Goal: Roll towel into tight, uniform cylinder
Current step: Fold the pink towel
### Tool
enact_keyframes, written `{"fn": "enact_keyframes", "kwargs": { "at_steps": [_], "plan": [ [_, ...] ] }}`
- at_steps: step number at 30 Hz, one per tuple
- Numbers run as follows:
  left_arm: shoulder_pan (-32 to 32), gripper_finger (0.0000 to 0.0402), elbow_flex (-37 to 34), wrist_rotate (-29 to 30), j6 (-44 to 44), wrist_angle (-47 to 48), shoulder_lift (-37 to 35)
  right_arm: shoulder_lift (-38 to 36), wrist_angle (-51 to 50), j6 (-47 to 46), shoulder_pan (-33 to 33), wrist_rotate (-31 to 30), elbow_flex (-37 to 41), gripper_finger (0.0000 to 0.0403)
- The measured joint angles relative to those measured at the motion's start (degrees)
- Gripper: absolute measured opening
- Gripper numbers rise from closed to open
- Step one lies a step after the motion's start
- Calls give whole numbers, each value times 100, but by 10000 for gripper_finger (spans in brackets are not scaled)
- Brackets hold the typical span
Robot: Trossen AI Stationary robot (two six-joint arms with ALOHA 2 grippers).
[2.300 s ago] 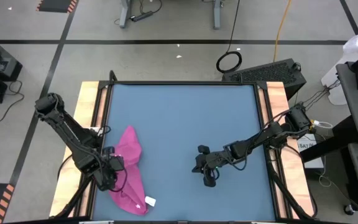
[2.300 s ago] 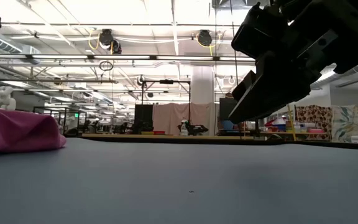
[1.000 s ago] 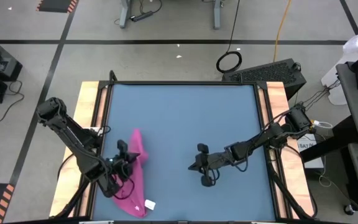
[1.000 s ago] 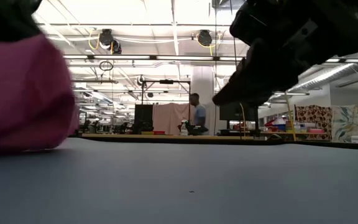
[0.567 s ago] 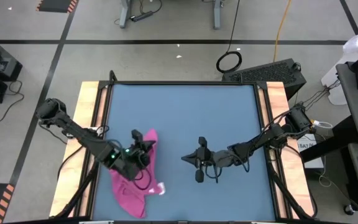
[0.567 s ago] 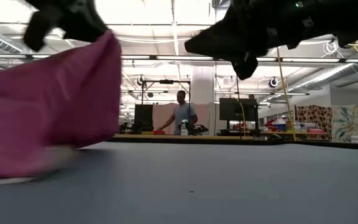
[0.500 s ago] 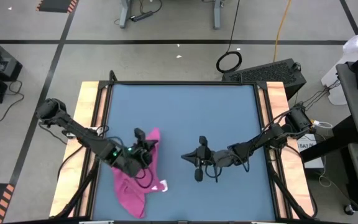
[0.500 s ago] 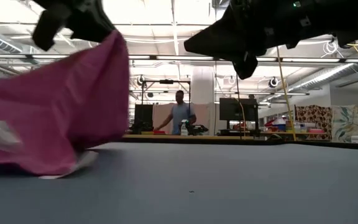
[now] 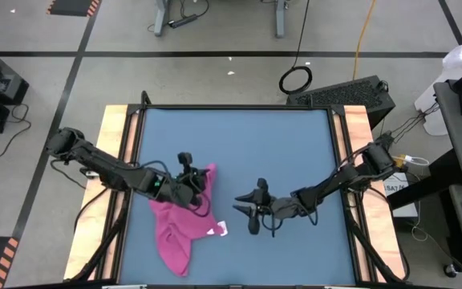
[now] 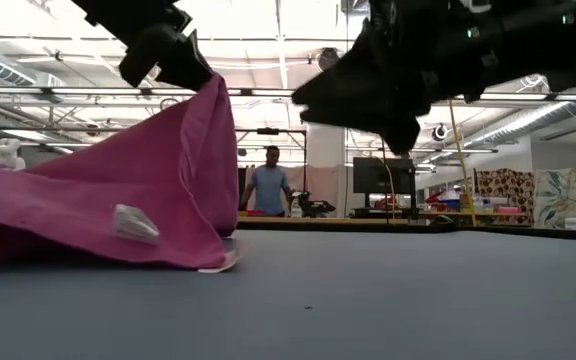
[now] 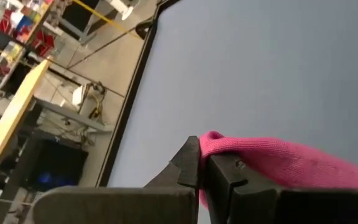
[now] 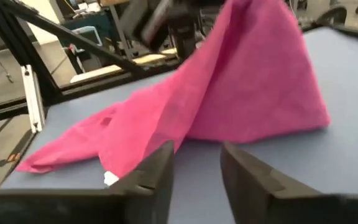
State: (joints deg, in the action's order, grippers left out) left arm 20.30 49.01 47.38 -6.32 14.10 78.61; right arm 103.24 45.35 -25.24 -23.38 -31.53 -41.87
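My left gripper (image 9: 201, 183) lifts one corner of the towel (image 9: 179, 229).

In the high view it pinches the corner left of centre; the cloth trails toward the lower left. My right gripper (image 12: 194, 163), fingers parted and empty, hangs near.

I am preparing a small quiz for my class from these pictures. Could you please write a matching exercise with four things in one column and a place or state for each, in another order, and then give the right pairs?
Things:
1. thin magenta-pink cloth towel
2. left end effector
3. right end effector
4. small white tag

States:
A. open, holding nothing
B. partly lifted off the blue tabletop, rest lying crumpled
C. shut on a raised cloth corner
D. at the cloth's edge nearest the right arm

Pairs: 1-B, 2-C, 3-A, 4-D
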Motion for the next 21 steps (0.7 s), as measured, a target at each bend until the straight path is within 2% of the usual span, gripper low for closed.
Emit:
{"fn": "enact_keyframes", "kwargs": {
  "at_steps": [4,9,14,21],
  "plan": [
    [-167,12,0,-7,58,-74,71,292,37,-317,0,2,0,179],
    [-400,12,2,-10,300,-220,381,619,21,-552,1,6,-68,210],
    [-579,12,-4,-10,235,-442,806,1000,-162,-272,47,47,-468,217],
    [-589,28,-4,-10,132,-467,1142,1341,-616,-45,190,481,-1039,215]
  ]
}}
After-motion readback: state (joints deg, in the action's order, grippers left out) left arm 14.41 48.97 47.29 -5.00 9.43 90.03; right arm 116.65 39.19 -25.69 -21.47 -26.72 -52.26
